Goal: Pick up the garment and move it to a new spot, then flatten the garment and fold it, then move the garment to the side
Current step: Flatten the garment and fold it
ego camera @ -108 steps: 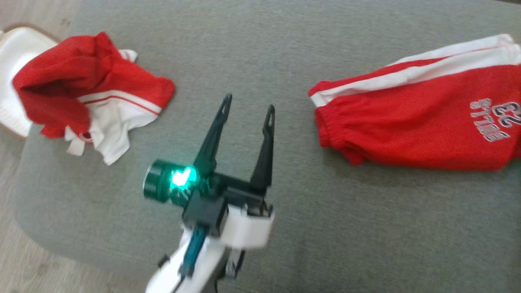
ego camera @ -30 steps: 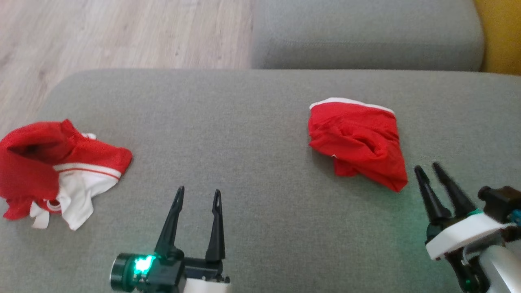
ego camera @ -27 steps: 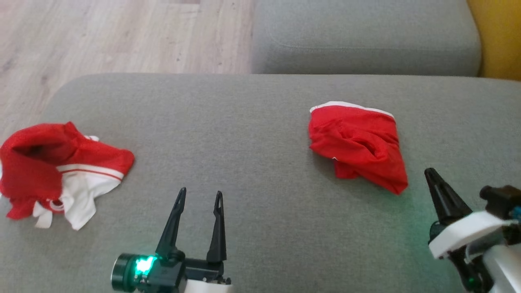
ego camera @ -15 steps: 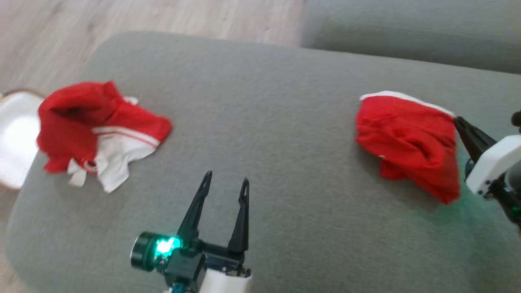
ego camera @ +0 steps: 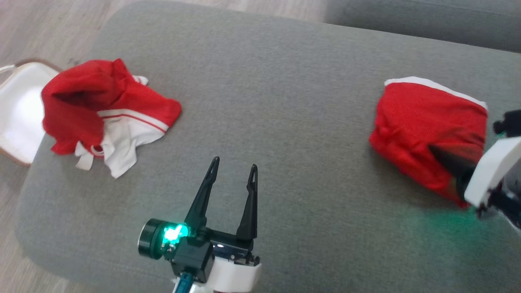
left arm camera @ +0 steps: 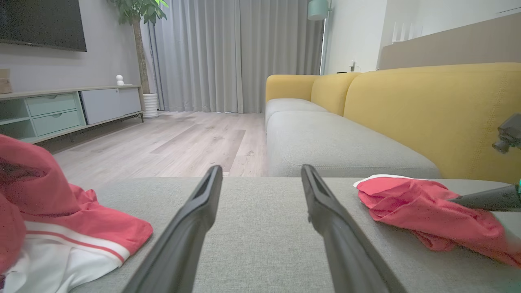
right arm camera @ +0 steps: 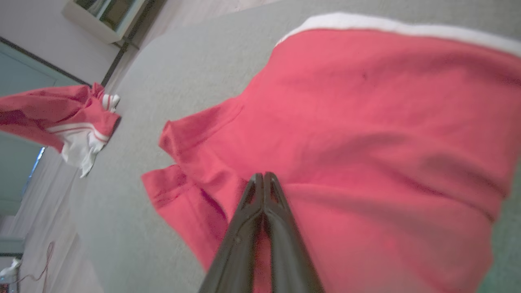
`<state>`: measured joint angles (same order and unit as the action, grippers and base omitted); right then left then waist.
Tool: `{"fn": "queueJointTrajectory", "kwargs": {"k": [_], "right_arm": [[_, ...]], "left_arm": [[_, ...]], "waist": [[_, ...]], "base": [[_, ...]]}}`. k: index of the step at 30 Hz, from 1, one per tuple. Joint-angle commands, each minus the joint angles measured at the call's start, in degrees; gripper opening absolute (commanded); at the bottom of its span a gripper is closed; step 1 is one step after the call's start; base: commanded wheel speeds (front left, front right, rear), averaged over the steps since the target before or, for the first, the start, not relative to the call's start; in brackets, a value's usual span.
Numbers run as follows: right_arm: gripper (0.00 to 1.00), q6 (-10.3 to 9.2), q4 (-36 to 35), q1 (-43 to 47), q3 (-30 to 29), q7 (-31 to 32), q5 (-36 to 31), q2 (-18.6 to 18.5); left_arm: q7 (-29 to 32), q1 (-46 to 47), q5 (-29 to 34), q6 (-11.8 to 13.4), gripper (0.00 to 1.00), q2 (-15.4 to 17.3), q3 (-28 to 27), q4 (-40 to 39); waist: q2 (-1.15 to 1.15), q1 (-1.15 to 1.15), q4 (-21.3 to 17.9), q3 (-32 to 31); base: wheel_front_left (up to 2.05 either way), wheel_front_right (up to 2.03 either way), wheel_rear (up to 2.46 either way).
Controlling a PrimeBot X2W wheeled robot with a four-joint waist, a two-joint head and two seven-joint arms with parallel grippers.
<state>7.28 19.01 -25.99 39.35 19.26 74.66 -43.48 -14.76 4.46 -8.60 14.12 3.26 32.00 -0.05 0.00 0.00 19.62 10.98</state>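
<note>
The folded red garment [ego camera: 423, 118] with a white edge lies on the right side of the grey sofa cushion [ego camera: 276, 101]. My right gripper [ego camera: 433, 148] is shut, its tips lying on the near part of the red cloth [right arm camera: 366, 122] with nothing visibly pinched between them [right arm camera: 263, 176]. The left wrist view shows that dark finger [left arm camera: 484, 198] resting on the garment [left arm camera: 415, 203]. My left gripper [ego camera: 232, 167] stands open over bare cushion at the middle front, with nothing between its fingers [left arm camera: 260, 169].
A second, crumpled red and white garment [ego camera: 101, 106] lies at the cushion's left end. A white basket [ego camera: 16, 110] sits on the wooden floor beside it. Another grey cushion [ego camera: 427, 16] lies behind, with a yellow backrest [left arm camera: 427, 106].
The head camera has shifted. My right gripper closed its fingers and moved from beside the folded garment's near right corner onto the cloth. The left gripper stays open.
</note>
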Motion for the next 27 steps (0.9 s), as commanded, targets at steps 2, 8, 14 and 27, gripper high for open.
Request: {"fn": "queueJointTrajectory", "kwargs": {"k": [2,8,14,27], "right_arm": [[0.0,0.21,-5.8,2.91,2.4,2.35,2.63,-4.93],[0.0,0.21,-13.18,4.38,5.36,-1.77,1.58,-8.27],[0.0,0.21,-7.62,0.83,4.45,-17.61,-9.05,-6.28],[0.0,0.21,11.78,-4.15,15.38,-24.46,-14.44,7.81]], "left_arm": [[-0.24,1.89,0.35,-0.03,1.0,-0.37,-1.49,-1.35],[-0.24,1.82,0.25,-0.18,1.0,-0.37,-1.62,-1.14],[-0.24,1.51,0.28,-0.19,1.0,-0.38,-1.82,-1.57],[-0.24,2.08,-0.19,-0.18,1.0,-0.38,-1.11,-0.92]], "waist": [[0.0,0.0,-1.55,-0.8],[0.0,0.0,-2.88,-1.81],[0.0,0.0,-3.06,-1.56],[0.0,0.0,-0.35,-1.68]], "base": [[0.0,0.0,0.0],[0.0,0.0,0.0],[0.0,0.0,0.0],[0.0,0.0,0.0]]}}
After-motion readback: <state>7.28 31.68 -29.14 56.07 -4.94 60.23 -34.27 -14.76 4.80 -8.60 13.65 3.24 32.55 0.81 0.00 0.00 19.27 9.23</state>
